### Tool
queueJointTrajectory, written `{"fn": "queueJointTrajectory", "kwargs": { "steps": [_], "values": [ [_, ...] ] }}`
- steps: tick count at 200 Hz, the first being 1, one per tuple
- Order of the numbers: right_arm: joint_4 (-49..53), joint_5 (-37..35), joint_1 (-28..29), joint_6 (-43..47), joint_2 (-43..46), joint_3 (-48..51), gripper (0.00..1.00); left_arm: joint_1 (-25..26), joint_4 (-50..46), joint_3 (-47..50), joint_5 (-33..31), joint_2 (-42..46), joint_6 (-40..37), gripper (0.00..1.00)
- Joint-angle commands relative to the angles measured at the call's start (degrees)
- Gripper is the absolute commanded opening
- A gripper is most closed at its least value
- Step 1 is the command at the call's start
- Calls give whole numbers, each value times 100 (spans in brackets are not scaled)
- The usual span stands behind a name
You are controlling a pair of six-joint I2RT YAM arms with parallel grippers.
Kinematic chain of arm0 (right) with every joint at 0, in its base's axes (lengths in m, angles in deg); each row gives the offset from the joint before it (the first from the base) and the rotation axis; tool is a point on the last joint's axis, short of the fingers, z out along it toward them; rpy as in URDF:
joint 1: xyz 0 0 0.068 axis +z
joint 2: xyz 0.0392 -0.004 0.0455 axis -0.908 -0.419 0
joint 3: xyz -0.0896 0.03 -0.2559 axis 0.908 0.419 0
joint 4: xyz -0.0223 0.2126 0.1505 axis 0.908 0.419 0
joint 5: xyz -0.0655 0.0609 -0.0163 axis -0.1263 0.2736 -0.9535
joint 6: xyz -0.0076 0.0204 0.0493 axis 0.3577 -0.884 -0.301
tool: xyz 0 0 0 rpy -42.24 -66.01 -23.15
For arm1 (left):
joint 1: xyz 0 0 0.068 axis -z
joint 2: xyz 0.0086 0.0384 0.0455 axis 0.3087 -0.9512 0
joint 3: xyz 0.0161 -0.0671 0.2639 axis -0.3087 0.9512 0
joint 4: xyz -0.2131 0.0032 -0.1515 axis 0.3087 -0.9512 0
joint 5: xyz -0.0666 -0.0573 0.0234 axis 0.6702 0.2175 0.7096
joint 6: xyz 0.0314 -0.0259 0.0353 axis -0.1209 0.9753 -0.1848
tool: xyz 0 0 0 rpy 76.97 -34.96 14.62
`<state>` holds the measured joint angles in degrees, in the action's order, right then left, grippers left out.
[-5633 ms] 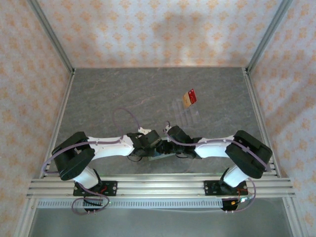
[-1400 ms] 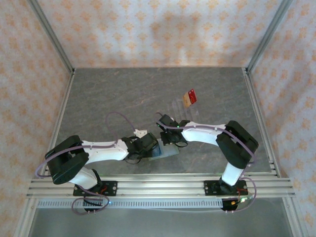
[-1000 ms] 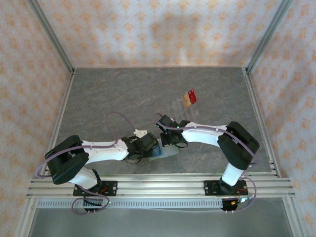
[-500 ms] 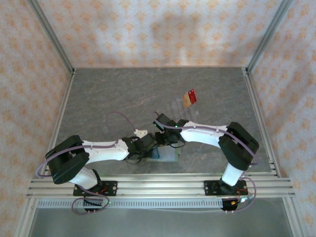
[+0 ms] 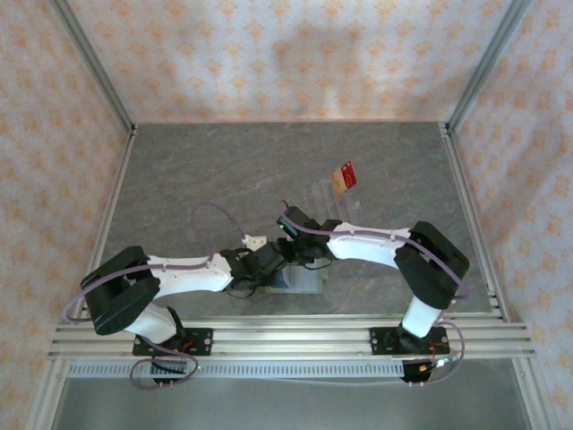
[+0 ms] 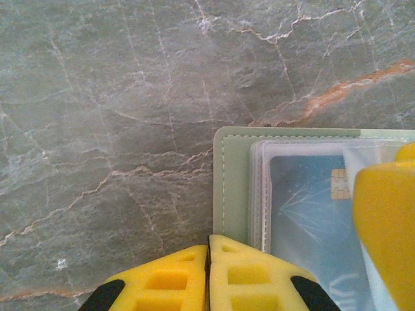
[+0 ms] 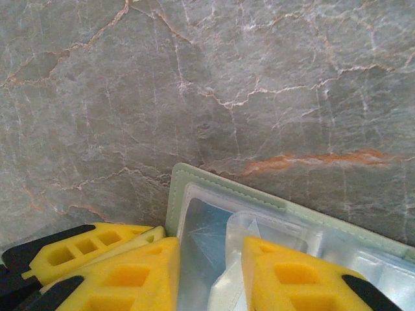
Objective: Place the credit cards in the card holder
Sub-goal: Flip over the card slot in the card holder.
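Note:
The sage-green card holder [image 5: 303, 281] lies open on the stone table, between both grippers. A blue credit card [image 6: 305, 214] sits inside its clear inner pocket [image 7: 211, 236]. My left gripper [image 6: 209, 256] is shut, its tips resting at the card holder's [image 6: 230, 188] near left edge. My right gripper [image 7: 211, 275] is open and hangs over the pockets, one finger on either side of a clear pocket flap, holding nothing. A red credit card [image 5: 349, 172] and a gold-orange one [image 5: 338, 183] stand farther back in a clear tray.
The clear ridged acrylic tray [image 5: 329, 204] sits behind and to the right of the grippers. Aluminium rails [image 5: 286, 339] run along the near edge. Patterned walls enclose the table on three sides.
My right gripper has shifted a little left over the card holder. The card holder has turned squarer to the table edge. My left gripper stays shut in place.

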<state>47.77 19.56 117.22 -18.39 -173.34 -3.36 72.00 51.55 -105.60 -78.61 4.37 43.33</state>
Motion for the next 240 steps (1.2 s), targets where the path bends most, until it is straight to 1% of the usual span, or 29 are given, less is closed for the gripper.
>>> {"fn": "queueJointTrajectory", "kwargs": {
  "steps": [1, 26, 47, 68, 94, 117, 129, 160, 197, 213, 229, 240],
  "values": [
    [-192, 37, 31, -216, -59, 133, 31, 41, -394, 256, -15, 100, 103, 9],
    [-495, 185, 30, -302, 39, 190, 36, 46, -540, 306, -47, 396, 156, 11],
    [-478, 230, 31, -279, -59, 86, 37, 42, -681, 331, -134, 570, 175, 12],
    [-698, 442, 31, -345, -141, 100, 37, 46, -799, 311, -161, 680, 157, 14],
    [-947, 661, 26, -492, -88, 153, 37, 39, -949, 326, -207, 863, 157, 16],
    [-1086, 800, 26, -568, 28, 216, 38, 27, -1104, 307, -257, 1077, 148, 20],
    [-1085, 849, 31, -545, 69, 204, 38, 13, -1201, 285, -268, 1169, 140, 23],
    [-727, 715, 9, -282, 272, 55, 39, 2, -1469, 236, -299, 1498, 110, 30],
    [-434, 670, -124, 1, 626, -15, 42, -52, -1804, 141, -379, 1921, -17, 46],
    [-118, 400, -219, 119, 797, 26, 42, -49, -1803, 30, -316, 1913, -174, 52],
    [309, 86, -332, 184, 872, 127, 40, -42, -1710, -136, -197, 1779, -384, 57],
    [369, -19, -374, 155, 926, 341, 35, -41, -1642, -257, -141, 1622, -509, 60]
  ]
}}
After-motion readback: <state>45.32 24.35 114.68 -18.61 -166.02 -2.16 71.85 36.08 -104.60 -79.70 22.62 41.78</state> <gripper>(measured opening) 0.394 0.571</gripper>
